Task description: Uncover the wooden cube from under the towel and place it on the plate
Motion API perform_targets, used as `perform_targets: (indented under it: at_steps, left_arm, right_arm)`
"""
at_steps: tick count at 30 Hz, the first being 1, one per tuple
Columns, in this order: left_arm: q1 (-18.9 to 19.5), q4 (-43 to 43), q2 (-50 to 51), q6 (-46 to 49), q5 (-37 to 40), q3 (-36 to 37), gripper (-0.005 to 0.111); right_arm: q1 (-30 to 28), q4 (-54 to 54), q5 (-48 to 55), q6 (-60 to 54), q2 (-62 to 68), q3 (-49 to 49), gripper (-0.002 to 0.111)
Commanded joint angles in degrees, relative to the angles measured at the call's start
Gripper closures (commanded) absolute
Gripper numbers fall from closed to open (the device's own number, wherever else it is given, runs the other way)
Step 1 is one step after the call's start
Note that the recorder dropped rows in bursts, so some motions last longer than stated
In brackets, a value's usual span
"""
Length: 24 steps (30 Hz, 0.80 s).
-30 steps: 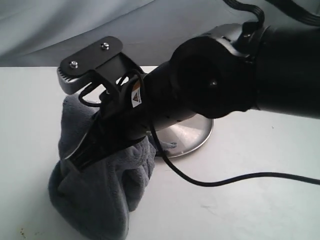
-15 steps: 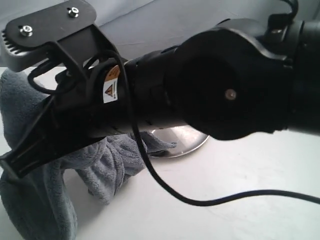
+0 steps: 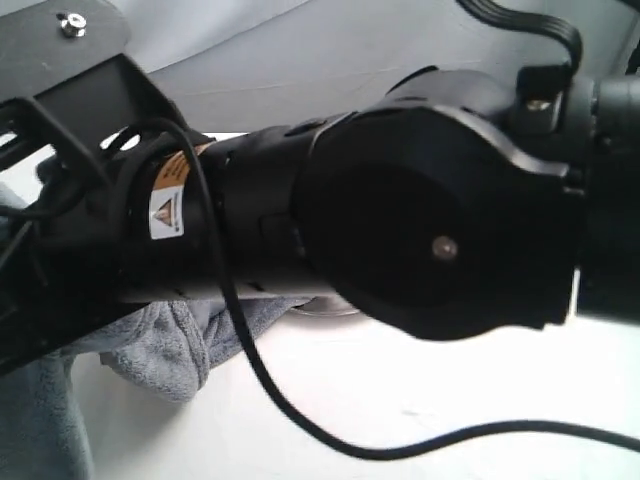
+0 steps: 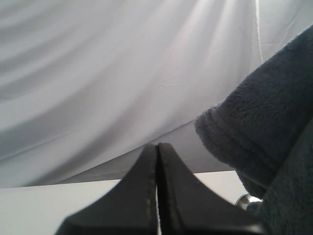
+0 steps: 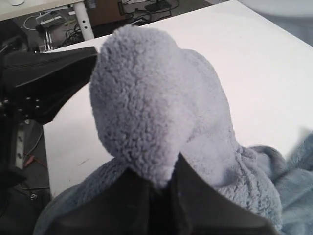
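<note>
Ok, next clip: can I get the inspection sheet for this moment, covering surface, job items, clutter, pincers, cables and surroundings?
Surface: white table, largely blocked by the arm in the exterior view.
Towel: grey towel, bunched and held up in a peak.
Plate: only a shiny sliver under the arm, probably its rim.
Wooden cube: nothing seen.
Clutter: nothing seen.
Pincers: right pincer shut on the towel; left pincer shut, nothing between its fingers, with the towel beside it.
Cables: black cable loops from the arm above the table.
Surroundings: pale draped cloth behind; wires and a white leg beyond the table edge.
</note>
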Motion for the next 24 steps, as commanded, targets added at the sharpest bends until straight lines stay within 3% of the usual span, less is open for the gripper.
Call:
perform_targets:
  at_steps: [1,6,14,24]
  left_arm:
    - [0.13,-0.04,-0.20,-0.29,-0.53,0.20,0.107]
    - [0.13,-0.04,-0.20,-0.29,-0.53,0.20,0.107]
    - [0.13,-0.04,-0.20,-0.29,-0.53,0.20,0.107]
    - [0.13,-0.04,-0.20,-0.29,-0.53,0.20,0.107]
  right_arm:
    - [-4.65,0.30,3.56,4.40,-0.54,0.01,0.108]
    - [-10.83,0.19,10.68,6.35,-0.98,0.16,0.108]
    - [-19.03,-0.02,10.74,12.96,-6.87,3.41,0.108]
    - [-25.07,-1.10,8.53,20.04,-6.91,4.72,0.108]
